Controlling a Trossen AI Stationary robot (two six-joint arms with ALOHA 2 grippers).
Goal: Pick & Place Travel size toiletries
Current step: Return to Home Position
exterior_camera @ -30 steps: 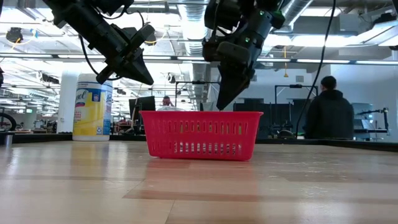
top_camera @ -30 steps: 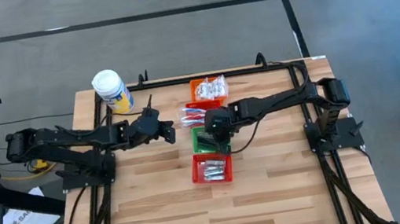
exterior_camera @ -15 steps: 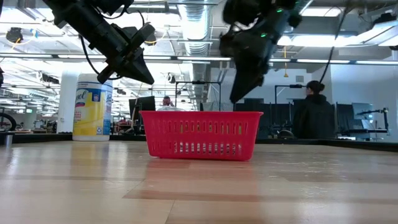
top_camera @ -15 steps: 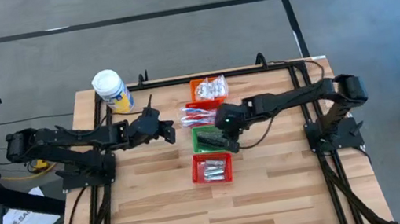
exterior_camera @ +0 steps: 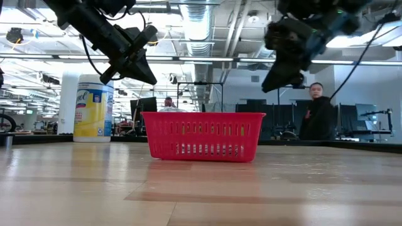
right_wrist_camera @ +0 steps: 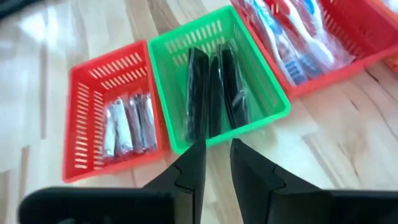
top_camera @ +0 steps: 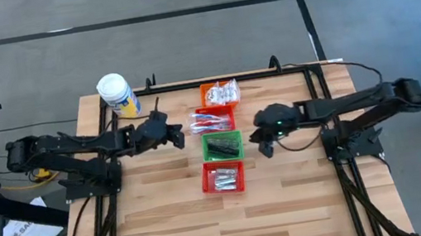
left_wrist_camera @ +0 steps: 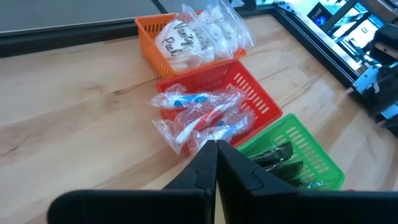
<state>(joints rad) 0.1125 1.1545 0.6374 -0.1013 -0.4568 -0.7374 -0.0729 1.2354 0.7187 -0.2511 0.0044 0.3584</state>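
Homing seems the step: right gripper (top_camera: 264, 139), narrowly parted and empty, hangs beside the green basket (right_wrist_camera: 163, 93); left gripper (top_camera: 174, 138), closed, empty, waits opposite. Next, pull both clear.

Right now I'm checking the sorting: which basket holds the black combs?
The green basket, between the red toothbrush basket and the red tube basket; black combs lie in it.
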